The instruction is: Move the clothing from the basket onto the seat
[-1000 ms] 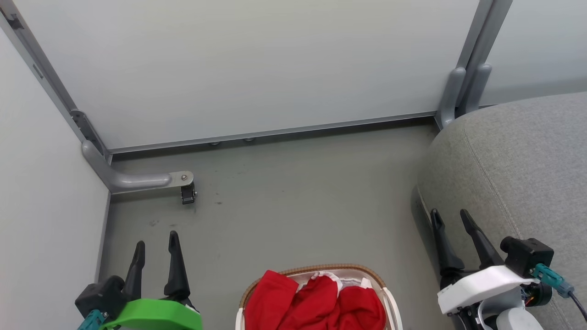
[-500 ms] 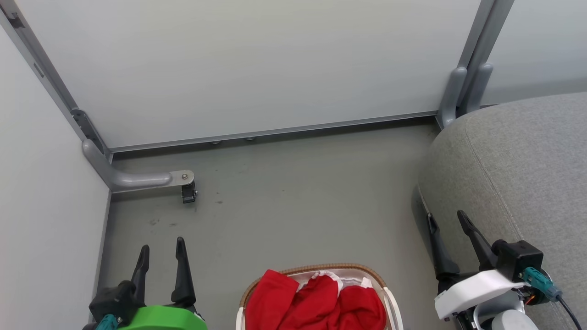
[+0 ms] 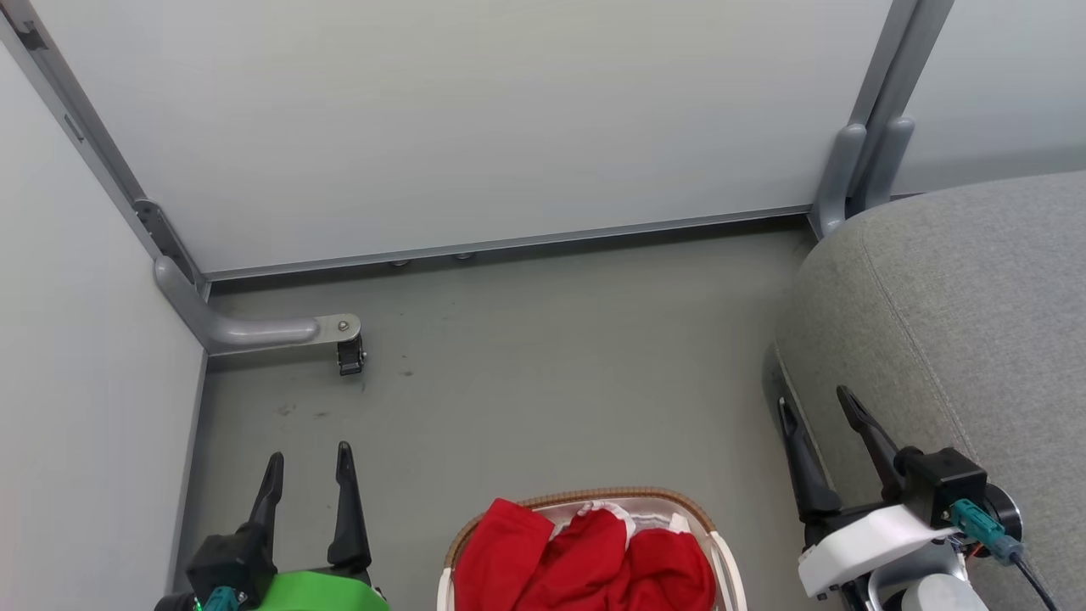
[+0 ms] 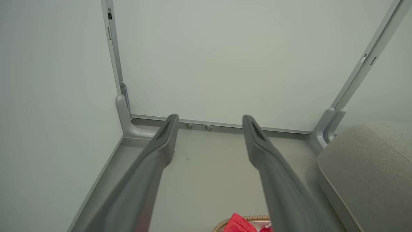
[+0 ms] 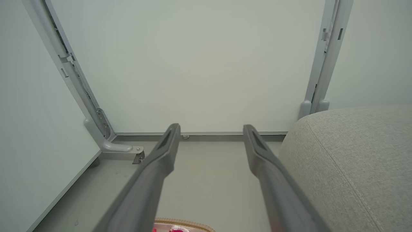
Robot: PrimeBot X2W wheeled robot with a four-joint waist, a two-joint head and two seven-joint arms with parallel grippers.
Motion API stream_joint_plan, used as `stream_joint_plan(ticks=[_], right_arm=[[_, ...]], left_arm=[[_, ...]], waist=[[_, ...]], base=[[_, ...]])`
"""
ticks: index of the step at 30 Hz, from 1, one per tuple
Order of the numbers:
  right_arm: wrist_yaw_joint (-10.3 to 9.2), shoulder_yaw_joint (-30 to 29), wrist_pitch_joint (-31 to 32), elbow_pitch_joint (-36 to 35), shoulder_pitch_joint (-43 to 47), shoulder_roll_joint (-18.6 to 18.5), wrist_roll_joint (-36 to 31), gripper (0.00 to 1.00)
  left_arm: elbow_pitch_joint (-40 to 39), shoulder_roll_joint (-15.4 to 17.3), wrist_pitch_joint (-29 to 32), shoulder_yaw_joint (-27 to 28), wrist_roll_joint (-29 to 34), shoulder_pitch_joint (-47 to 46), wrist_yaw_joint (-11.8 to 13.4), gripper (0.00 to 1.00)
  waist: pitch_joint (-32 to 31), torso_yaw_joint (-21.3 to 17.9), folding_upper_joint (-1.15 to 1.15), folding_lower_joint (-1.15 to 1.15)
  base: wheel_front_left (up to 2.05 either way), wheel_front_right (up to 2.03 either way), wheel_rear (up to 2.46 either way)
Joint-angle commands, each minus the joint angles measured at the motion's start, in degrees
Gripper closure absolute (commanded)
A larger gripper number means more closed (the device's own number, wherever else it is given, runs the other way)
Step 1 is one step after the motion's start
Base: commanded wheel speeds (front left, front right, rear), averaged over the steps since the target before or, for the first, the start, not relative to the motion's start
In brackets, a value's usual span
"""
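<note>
The red clothing point(image 3: 585, 560) with white trim lies bunched in the white basket point(image 3: 728, 562) with a brown woven rim, at the bottom middle of the head view. A red corner of the clothing point(image 4: 238, 224) peeks in at the bottom of the left wrist view. The grey seat point(image 3: 959, 314) fills the right side. My left gripper point(image 3: 310, 458) stands open over the floor, left of the basket. At the seat's front edge, to the right of the basket, my right gripper point(image 3: 814, 406) is open. Nothing is between either pair of fingers.
Pale partition panels point(image 3: 475, 119) close off the back and left. A grey metal foot with a small castor point(image 3: 348, 352) juts onto the floor at the left. A grey post base point(image 3: 848, 170) stands at the back corner by the seat. Bare grey floor point(image 3: 560, 365) lies ahead of the basket.
Both grippers have shifted: the left one to the right and lower in the head view, the right one a little left and down. Both stayed open. The basket and clothing have not moved.
</note>
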Motion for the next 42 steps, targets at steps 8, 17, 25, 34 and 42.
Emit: stream_joint_plan(ticks=[8,17,25,34,42], right_arm=[[0.0,-0.13,-0.56,-0.04,0.68,-0.35,-0.97,0.0],[0.0,-0.25,-0.55,-0.05,0.53,-0.35,-1.01,0.0],[0.0,-0.38,-0.55,-0.39,0.38,-0.35,-1.12,0.0],[0.0,-0.62,-0.55,-0.74,-0.11,-0.35,-1.17,0.0],[0.0,-1.28,-0.49,-1.64,-1.95,-0.34,-1.43,0.0]], left_arm=[[0.4,0.39,-0.41,-0.06,0.95,1.12,0.19,0.0],[0.64,0.39,-0.41,-0.05,0.76,0.91,0.2,0.0],[0.64,0.39,-0.41,-0.1,0.56,0.77,0.16,0.0],[0.39,0.39,-0.41,-0.49,0.59,0.45,0.17,0.0],[1.15,0.36,-0.41,-2.85,2.54,-2.67,-0.92,0.0]], waist=[[0.02,0.01,0.0,0.0],[0.01,0.0,0.0,0.0],[0.2,-0.04,0.0,0.0],[0.84,-0.24,0.0,0.0],[4.26,-1.19,0.0,0.0]], base=[[0.0,0.0,0.0],[0.0,0.0,0.0],[0.0,0.0,0.0],[0.0,0.0,0.0],[0.0,0.0,0.0]])
